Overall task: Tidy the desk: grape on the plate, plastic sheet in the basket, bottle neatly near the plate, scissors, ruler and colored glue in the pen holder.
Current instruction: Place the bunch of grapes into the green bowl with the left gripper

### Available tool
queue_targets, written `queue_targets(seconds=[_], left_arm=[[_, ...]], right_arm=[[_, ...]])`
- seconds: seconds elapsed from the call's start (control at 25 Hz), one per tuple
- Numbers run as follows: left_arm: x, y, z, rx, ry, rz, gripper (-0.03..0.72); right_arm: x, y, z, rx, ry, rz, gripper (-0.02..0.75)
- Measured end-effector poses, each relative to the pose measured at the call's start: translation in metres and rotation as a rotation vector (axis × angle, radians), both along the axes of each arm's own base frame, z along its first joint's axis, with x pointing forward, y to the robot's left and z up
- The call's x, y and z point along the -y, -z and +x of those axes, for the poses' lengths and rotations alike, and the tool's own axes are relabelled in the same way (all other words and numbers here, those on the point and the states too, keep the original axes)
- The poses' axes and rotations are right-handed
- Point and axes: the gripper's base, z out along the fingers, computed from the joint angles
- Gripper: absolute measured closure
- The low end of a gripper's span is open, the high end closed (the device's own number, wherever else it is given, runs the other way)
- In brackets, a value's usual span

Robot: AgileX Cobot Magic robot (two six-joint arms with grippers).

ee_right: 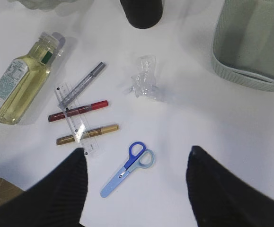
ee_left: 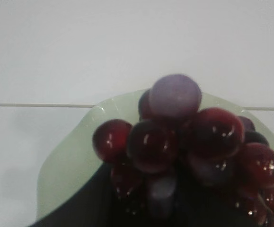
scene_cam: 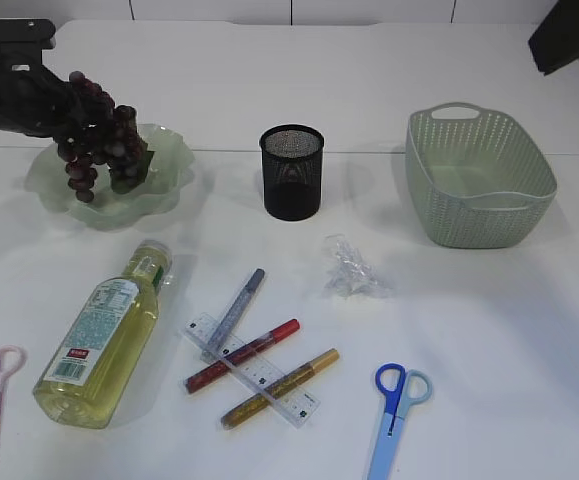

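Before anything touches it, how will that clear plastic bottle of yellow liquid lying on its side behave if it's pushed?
The clear plastic bottle of yellow liquid lies on its side, so it would probably roll if nudged sideways. It looks nearly full, so likely heavy for its size. Its smooth wall may be slippery.
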Motion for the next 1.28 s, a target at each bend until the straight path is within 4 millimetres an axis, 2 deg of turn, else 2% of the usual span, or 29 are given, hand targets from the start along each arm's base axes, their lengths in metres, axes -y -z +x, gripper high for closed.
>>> queue_targets(seconds=[0.56, 1.28], left_arm=[[0.000, 0.018, 0.002, -0.036, 0.002, 0.002, 0.286], [-0.002, 0.013, 0.002, -0.029, -0.015, 0.012, 0.266]], right_arm=[[0.000, 0.000, 0.000, 0.000, 0.000, 0.000, 0.226], [0.000, 0.000, 0.000, 0.000, 0.000, 0.000, 0.226]])
